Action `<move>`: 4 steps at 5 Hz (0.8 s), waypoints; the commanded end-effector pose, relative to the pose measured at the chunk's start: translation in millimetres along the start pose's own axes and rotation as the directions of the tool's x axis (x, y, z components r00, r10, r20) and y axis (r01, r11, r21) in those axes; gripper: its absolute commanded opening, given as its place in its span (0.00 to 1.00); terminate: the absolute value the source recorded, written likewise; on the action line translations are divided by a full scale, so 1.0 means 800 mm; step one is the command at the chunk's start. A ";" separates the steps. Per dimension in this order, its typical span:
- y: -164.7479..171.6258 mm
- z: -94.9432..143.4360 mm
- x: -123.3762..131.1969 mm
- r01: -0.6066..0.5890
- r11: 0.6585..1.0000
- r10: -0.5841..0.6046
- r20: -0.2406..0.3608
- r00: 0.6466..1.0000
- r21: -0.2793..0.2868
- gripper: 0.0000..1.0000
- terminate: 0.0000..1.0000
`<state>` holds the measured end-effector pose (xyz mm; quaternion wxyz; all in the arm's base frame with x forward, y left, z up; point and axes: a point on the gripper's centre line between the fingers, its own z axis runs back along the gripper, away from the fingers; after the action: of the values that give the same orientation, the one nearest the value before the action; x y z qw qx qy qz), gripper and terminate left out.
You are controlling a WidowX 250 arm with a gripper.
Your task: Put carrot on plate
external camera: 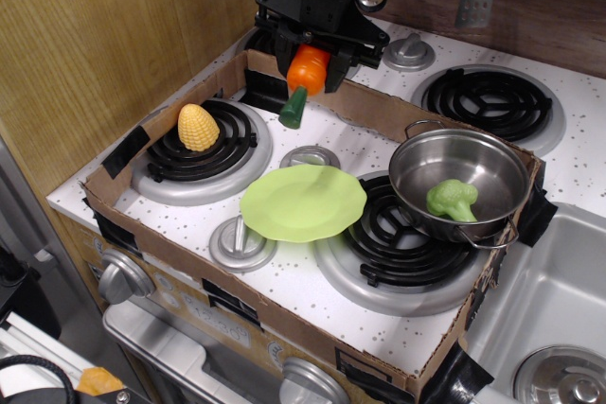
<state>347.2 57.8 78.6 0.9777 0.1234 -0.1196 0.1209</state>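
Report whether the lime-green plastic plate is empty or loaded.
Empty: the round lime-green plate shows a bare surface.

My black pincer (311, 44) holds an orange carrot (303, 80) with a dark green stem. The plate (303, 202) is lime green, the corn (197, 127) yellow, the broccoli (451, 200) green, the desk (369, 153) white with speckles.
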 end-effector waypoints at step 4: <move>-0.017 0.002 -0.080 -0.156 0.978 0.109 -0.294 0.950 -0.139 0.00 0.00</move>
<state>277.1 26.7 39.1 0.9805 0.0148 0.0291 0.1939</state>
